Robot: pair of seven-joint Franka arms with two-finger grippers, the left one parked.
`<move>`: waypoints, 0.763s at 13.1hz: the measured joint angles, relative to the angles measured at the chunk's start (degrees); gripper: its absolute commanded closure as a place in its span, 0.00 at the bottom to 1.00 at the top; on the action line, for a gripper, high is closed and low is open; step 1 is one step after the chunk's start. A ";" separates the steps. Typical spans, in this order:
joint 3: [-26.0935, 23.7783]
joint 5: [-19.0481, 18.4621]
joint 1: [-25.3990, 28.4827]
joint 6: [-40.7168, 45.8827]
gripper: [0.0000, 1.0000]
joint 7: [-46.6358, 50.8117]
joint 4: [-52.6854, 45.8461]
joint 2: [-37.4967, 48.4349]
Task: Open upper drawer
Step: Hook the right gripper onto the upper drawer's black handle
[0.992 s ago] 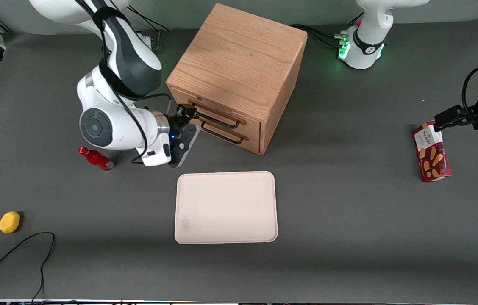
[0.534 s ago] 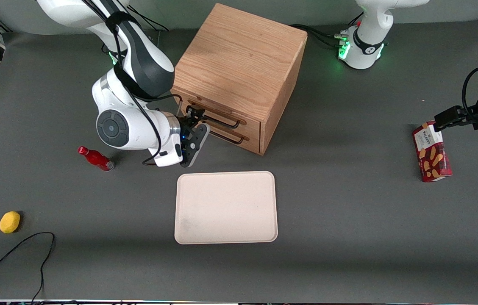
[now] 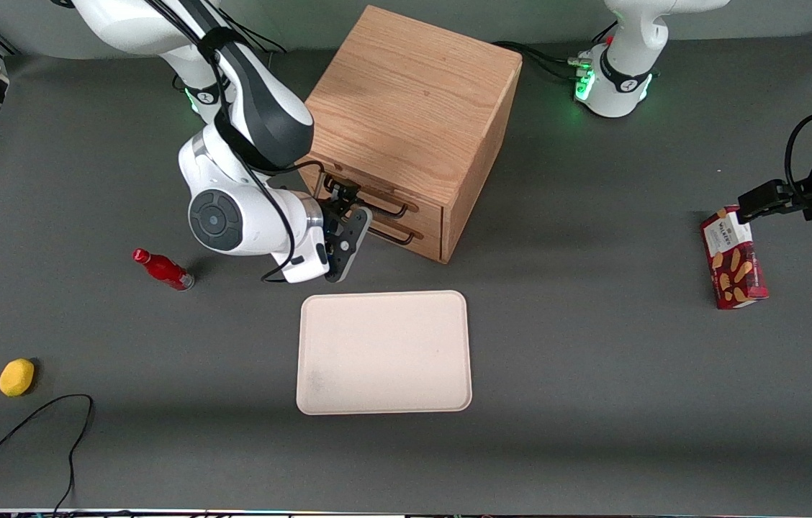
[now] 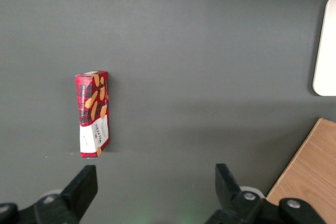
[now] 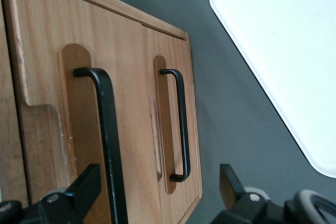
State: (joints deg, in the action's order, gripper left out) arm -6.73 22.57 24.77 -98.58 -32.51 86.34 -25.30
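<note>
Hovering at the upper drawer [image 3: 377, 193]

Keeping gripper [image 3: 345, 193] fingers spread apart beside the black handle [image 5: 109, 145], touching nothing, drawer sitting closed.

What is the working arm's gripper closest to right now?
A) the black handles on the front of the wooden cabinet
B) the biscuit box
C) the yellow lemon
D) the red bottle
A: the gripper hangs open just in front of the wooden cabinet, by the upper drawer with its black handle; that drawer is not yet pulled out.
</note>
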 measured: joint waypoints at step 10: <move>0.13 0.00 1.39 -2.70 0.00 -1.42 2.98 -0.23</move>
State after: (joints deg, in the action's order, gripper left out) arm -6.59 22.57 26.17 -101.28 -33.93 89.32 -25.53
